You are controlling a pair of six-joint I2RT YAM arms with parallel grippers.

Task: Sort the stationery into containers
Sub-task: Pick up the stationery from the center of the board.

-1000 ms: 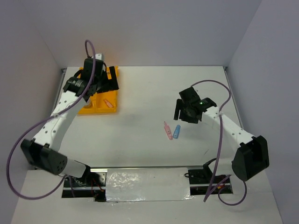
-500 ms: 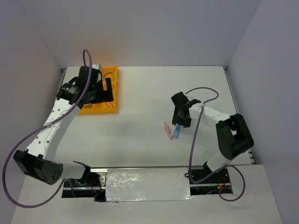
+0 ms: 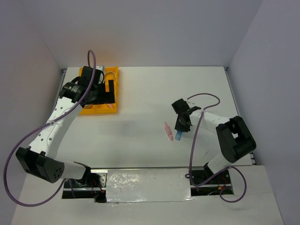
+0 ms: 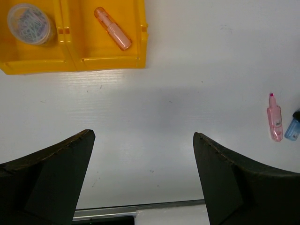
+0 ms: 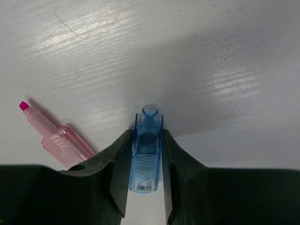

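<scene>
The blue piece point(image 5: 147, 150) lies on the white table with my right gripper point(image 5: 146, 140) shut on it, a finger pressed to each side. From above, the right gripper point(image 3: 180, 127) stands over the blue piece point(image 3: 179, 136) right of centre. A pink tapered piece point(image 5: 56, 136) lies just to its left, untouched. The orange-yellow tray point(image 3: 89, 110) sits at the far left. It holds another pink piece point(image 4: 112, 34), a round jar point(image 4: 29, 23) and a tan band ring point(image 3: 110, 74). My left gripper point(image 4: 143, 140) hangs open and empty over the tray's right edge.
A foil-covered strip point(image 3: 147, 185) runs along the near table edge between the arm bases. Grey walls close the table at the back and both sides. Purple cables loop from both arms.
My right gripper came down and toward the near edge onto the blue piece and closed on it. The left arm shifted slightly by the tray, still open.
</scene>
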